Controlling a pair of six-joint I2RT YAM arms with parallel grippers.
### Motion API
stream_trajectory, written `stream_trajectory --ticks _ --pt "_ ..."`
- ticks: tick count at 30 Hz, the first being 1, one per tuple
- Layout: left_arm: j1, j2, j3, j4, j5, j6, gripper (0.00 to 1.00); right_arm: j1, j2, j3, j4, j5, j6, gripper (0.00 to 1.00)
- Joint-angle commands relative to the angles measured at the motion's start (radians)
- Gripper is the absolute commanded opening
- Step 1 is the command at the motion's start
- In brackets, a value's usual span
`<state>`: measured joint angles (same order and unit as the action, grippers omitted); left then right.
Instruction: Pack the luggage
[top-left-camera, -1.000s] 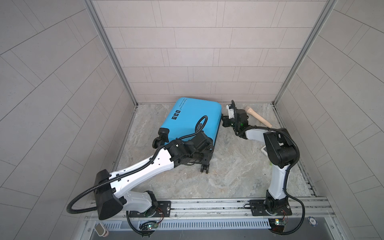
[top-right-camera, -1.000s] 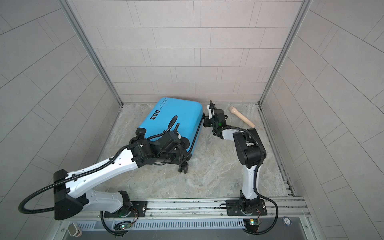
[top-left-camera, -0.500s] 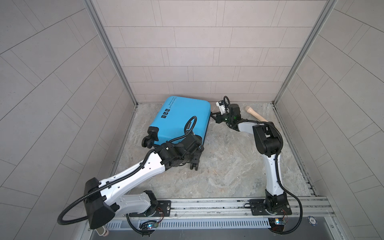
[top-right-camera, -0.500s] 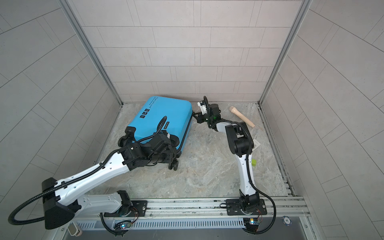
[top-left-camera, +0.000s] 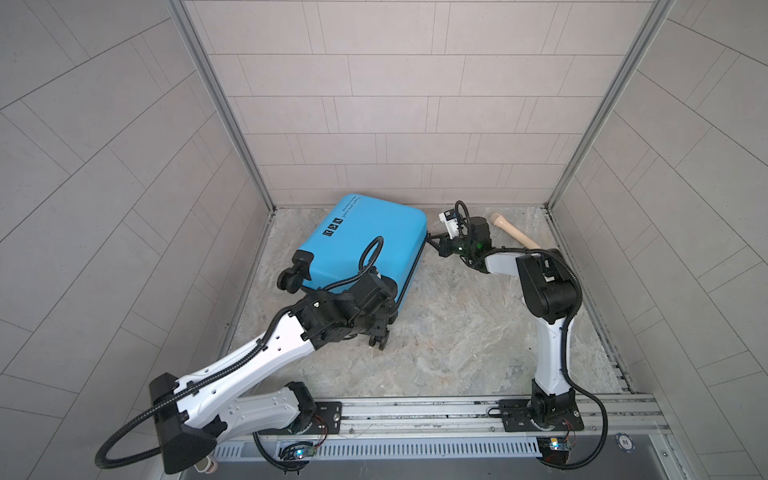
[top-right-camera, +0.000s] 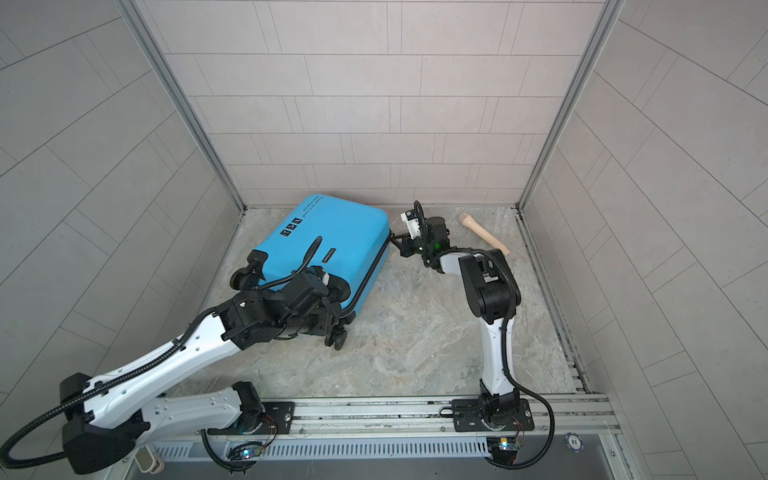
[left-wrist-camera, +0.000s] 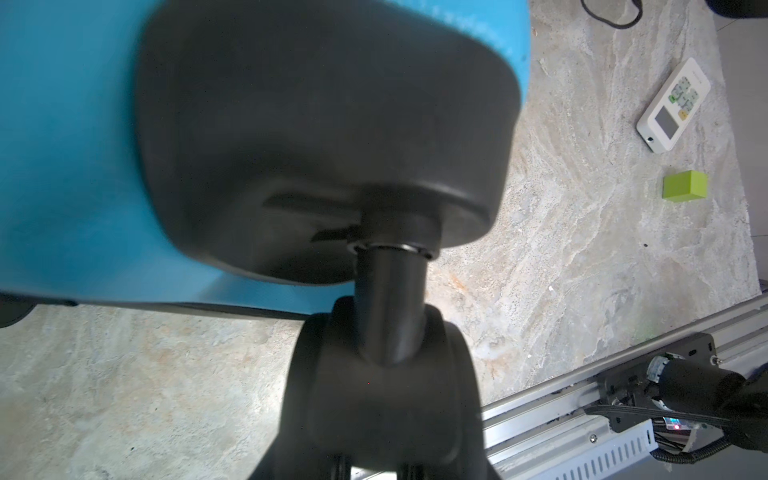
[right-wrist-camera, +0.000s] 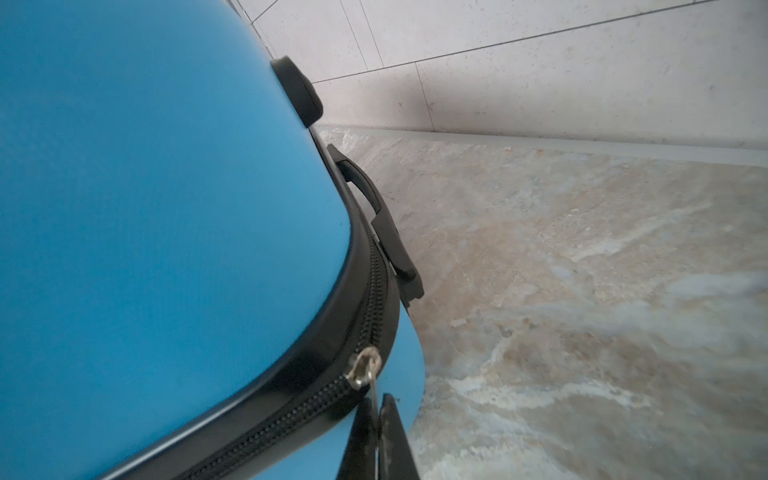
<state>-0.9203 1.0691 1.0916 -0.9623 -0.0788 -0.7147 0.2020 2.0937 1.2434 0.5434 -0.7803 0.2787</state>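
The luggage (top-left-camera: 374, 232) (top-right-camera: 332, 237) is a bright-blue hard-shell case, closed and lying flat on the stone floor at the back left. My left gripper (top-left-camera: 374, 326) (top-right-camera: 328, 322) is at its near right corner, shut on a black spinner wheel (left-wrist-camera: 374, 395) whose stem fills the left wrist view. My right gripper (right-wrist-camera: 376, 419) (top-left-camera: 432, 240) is at the case's far right corner. It is shut on the thin metal pull of the zipper slider (right-wrist-camera: 365, 368), which sits on the black zipper band. A black side handle (right-wrist-camera: 374, 208) shows further along that edge.
A beige wooden handle (top-left-camera: 513, 230) (top-right-camera: 484, 235) lies at the back right near the wall. A white remote (left-wrist-camera: 673, 106) and a green block (left-wrist-camera: 683, 192) lie on the floor to the right. Tiled walls close three sides; the metal rail (top-left-camera: 415, 409) runs along the front.
The luggage has slid and turned to the left, with the left gripper still on its wheel. The right gripper has followed it left, keeping hold of the zipper pull.
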Motion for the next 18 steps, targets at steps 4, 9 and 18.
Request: stream_trajectory --ticks 4,9,18 --pt "-0.001 -0.122 0.051 -0.193 -0.146 -0.029 0.00 -0.123 -0.172 -0.175 0.066 0.341 0.019 0.00" --pt "0.024 -0.176 0.009 -0.142 -0.247 -0.036 0.00 -0.107 -0.314 -0.311 -0.028 0.363 -0.027 0.00" --pt "0.041 -0.232 -0.036 -0.071 -0.450 -0.015 0.00 -0.069 -0.566 -0.494 -0.187 0.520 -0.015 0.00"
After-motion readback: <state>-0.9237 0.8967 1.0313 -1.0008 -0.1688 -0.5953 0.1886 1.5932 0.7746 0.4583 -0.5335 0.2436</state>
